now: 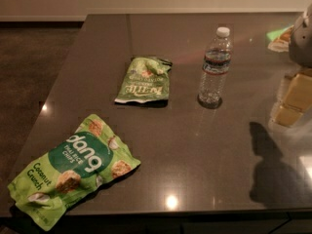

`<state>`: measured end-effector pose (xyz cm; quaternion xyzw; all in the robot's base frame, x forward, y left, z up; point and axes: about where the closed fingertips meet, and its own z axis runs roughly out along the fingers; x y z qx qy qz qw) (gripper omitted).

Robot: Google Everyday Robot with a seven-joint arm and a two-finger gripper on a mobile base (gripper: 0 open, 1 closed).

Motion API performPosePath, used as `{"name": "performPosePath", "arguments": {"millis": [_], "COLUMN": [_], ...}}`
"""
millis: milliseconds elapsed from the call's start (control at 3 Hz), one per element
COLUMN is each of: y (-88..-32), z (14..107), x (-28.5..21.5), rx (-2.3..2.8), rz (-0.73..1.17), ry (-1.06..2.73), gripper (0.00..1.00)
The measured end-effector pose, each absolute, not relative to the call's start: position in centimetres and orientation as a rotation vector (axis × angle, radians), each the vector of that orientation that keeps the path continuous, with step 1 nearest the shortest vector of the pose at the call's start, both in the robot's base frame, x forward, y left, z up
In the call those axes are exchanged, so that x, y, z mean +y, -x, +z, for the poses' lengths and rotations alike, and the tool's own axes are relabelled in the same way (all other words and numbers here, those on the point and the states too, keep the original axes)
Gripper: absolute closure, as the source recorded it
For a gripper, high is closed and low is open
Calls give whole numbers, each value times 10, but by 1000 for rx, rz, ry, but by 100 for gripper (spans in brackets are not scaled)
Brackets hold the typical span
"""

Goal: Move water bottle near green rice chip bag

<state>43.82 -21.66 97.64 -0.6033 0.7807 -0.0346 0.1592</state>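
Observation:
The water bottle (214, 67) stands upright on the dark table (195, 145), right of centre towards the back. It is clear, with a white cap and a dark label band. The green rice chip bag (73, 169) lies flat at the table's front left corner, bright lime green with "dang" lettering. My gripper (292, 104) shows as pale yellow parts at the right edge, right of the bottle and apart from it, holding nothing. A grey part of the arm (303, 38) is above it.
A smaller, duller green bag (145, 79) lies flat left of the bottle, between it and the far left side. Something green and pale (279, 37) sits at the back right. The arm's shadow (268, 165) falls on the front right. The table's front edge is close to the lime bag.

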Motion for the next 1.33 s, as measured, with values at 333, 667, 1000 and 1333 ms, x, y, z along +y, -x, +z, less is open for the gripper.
{"name": "performPosePath", "arguments": {"millis": [333,667,1000,1333], "y": [-439,-460,-495,-532], "z": [977,979,980,983], "x": [-216,-216,-214,-216], "rx": [2230,2228,2212,2185], "rz": [-101,-121,-110,-70], "ry": [1724,1699,1639,1562], "gripper": [0,0,0,0]}}
